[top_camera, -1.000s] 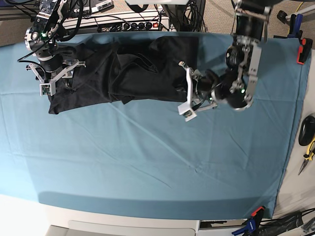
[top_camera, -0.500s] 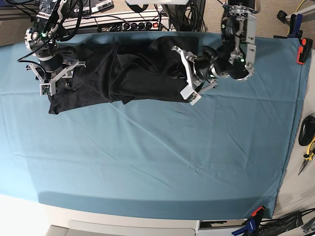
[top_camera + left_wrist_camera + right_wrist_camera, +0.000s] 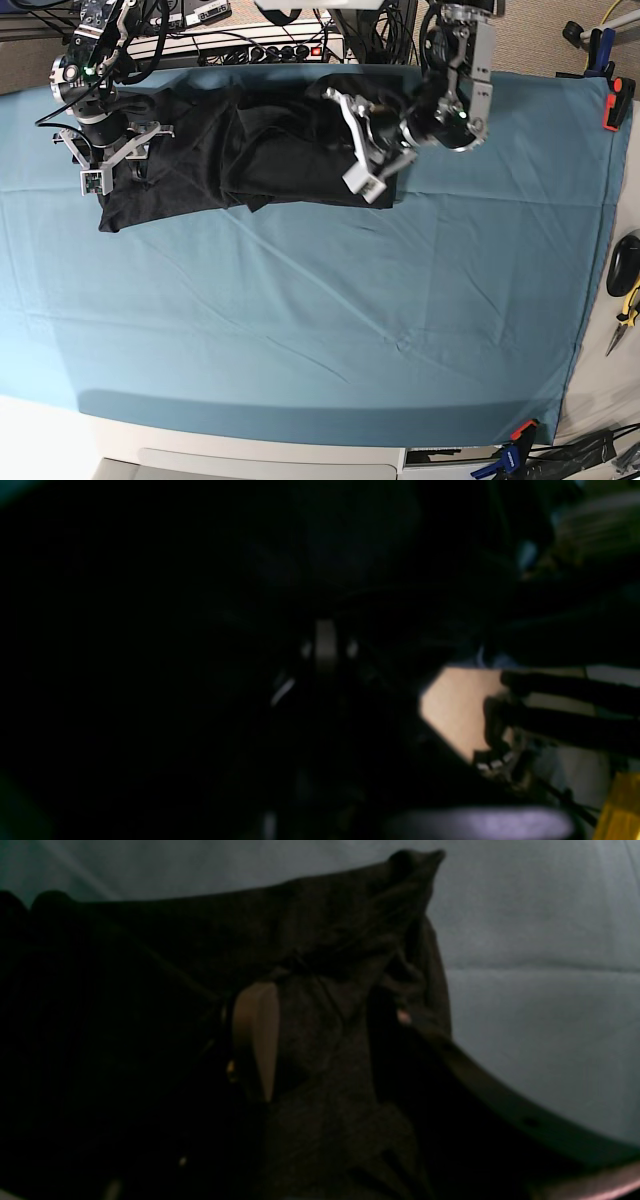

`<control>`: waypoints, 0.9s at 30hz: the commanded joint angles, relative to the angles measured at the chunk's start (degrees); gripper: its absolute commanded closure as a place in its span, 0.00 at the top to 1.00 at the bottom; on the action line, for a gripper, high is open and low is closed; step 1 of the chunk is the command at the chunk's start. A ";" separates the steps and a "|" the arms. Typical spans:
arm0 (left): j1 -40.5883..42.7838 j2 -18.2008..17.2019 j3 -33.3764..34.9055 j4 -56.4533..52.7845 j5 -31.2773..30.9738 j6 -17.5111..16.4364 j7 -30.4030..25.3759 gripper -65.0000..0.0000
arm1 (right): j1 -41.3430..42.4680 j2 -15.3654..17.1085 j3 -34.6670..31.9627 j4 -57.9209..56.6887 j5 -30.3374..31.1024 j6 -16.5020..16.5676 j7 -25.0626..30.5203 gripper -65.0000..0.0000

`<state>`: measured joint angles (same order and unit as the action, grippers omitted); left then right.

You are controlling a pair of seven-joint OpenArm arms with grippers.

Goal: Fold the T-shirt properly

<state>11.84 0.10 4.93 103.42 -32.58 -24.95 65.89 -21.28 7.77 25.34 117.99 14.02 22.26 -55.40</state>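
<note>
The dark T-shirt [image 3: 250, 140] lies bunched in a long strip along the back of the teal cloth [image 3: 300, 330], plain side up. My left gripper [image 3: 352, 142] is shut, its jaws together, over the shirt's right end. The left wrist view is nearly black with shirt fabric [image 3: 200, 630] close to the lens. My right gripper [image 3: 122, 155] is open and hovers over the shirt's left end. In the right wrist view dark fabric [image 3: 325, 1100] sits bunched beneath its fingers [image 3: 255, 1040], which stand apart. The print side is hidden.
A power strip and cables [image 3: 270, 48] run behind the table's back edge. An orange clamp [image 3: 612, 105] holds the cloth at the right corner. Hand tools [image 3: 625, 290] lie off the right edge. Another clamp [image 3: 520, 435] sits at the front right.
My left arm has moved left and toward the back, from beside the shirt's right end to over it, jaws still shut. My right arm and the shirt's left end have not moved.
</note>
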 commanded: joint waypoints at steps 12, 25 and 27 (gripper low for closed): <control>0.37 3.43 18.78 0.87 2.93 1.27 -2.51 0.00 | 0.17 0.68 0.22 0.76 0.55 -0.15 1.92 0.45; -2.95 3.34 23.78 5.33 -9.92 -12.61 6.64 0.00 | 0.33 8.04 2.45 0.63 -10.12 -1.92 2.93 0.45; -2.97 2.60 23.78 5.33 -9.88 -12.66 6.51 0.00 | 0.37 9.88 5.68 -0.52 -10.95 -4.37 5.01 0.50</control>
<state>9.19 2.17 28.56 107.66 -41.23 -37.21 73.47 -21.17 16.84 30.74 116.81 3.29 18.00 -51.35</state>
